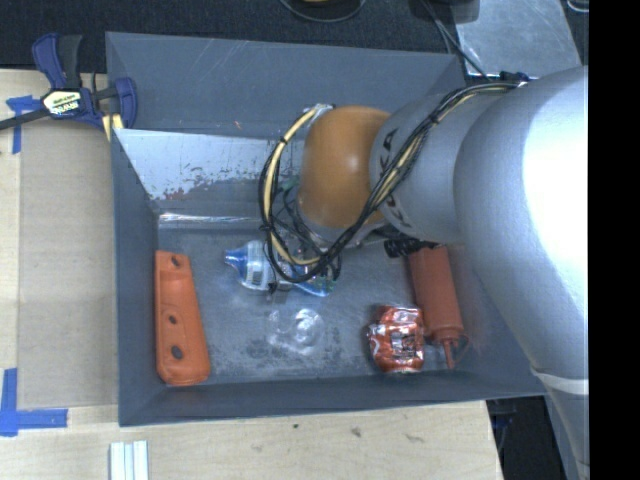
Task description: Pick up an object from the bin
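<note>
At the left of the bin (135, 298), a long orange block (180, 318) with three holes is laid with its long axis running far to near, well apart from the hand. Toward the middle, a small blue-and-clear thing (248, 266) is seen just beside the hand (292, 276), on its left. A blue scrap is also seen at the hand's right, so the thing is judged to pass beneath it, long axis left to right. The hand is set low over the bin's floor, beneath the orange wrist cover (335, 173) and cables; whether it is apart or together cannot be told. Just near of it a crumpled clear wrapper (298, 330) is found, then a red-and-white crumpled packet (397, 340), and a brown-red cylinder (435, 293) at the right.
</note>
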You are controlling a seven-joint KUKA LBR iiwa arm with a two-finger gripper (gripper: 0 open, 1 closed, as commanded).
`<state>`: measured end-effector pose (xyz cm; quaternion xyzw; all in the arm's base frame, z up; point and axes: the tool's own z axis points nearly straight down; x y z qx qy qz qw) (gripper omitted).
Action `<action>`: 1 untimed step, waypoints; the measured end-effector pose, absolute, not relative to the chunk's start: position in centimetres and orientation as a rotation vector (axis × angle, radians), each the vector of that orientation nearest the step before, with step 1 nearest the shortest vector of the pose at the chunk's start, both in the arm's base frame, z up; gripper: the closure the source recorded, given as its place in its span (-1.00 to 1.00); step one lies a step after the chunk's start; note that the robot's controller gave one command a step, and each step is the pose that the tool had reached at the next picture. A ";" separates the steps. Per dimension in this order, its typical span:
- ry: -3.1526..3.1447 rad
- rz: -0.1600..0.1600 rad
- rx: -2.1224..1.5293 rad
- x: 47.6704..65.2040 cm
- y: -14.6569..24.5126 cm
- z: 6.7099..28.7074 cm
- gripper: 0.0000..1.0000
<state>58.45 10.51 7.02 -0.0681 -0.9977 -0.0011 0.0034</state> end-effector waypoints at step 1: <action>-3.128 -0.006 -0.226 59.1 10.3 17.4 1.00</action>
